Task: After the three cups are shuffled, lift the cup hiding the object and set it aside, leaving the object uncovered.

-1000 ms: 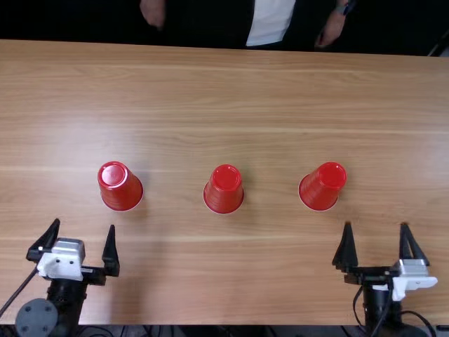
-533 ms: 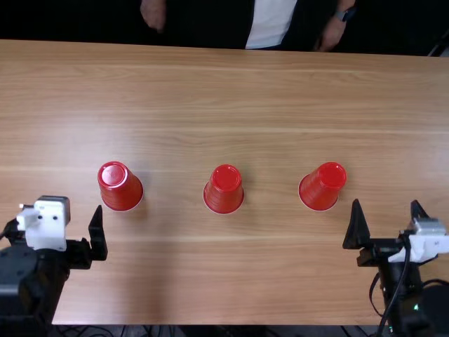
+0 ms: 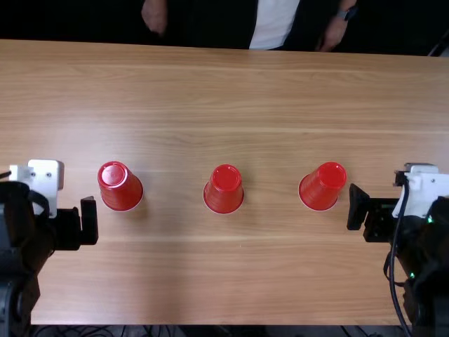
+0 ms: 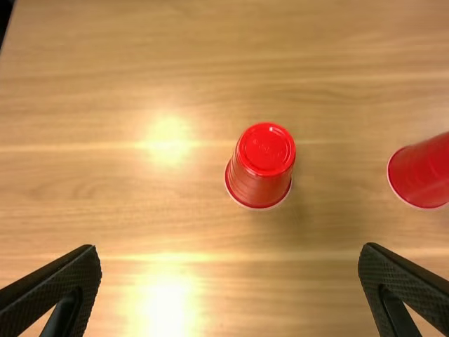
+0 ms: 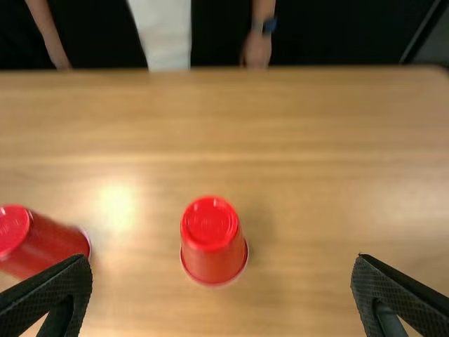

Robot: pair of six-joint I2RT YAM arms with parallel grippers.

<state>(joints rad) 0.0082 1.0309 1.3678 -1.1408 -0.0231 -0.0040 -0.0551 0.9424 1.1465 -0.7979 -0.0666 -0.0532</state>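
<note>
Three red cups stand upside down in a row across the table: the left cup (image 3: 121, 186), the middle cup (image 3: 224, 189) and the right cup (image 3: 323, 186). My left gripper (image 4: 228, 253) is open and held above the table just near-left of the left cup (image 4: 261, 165); one of its fingers (image 3: 88, 221) shows beside that cup. My right gripper (image 5: 221, 263) is open too, just near-right of the right cup (image 5: 212, 239), with one finger (image 3: 356, 207) close to it. Neither gripper touches a cup. The object is hidden.
Bare wooden table (image 3: 224, 105) stretches beyond the cups to the far edge. The gaps between the cups are about a cup and a half wide. The middle cup also shows at the side of each wrist view (image 4: 421, 179) (image 5: 35, 242).
Both arms have risen and swung outward and forward from the near edge; their grippers now sit level with the cup row. The cups have not moved.
</note>
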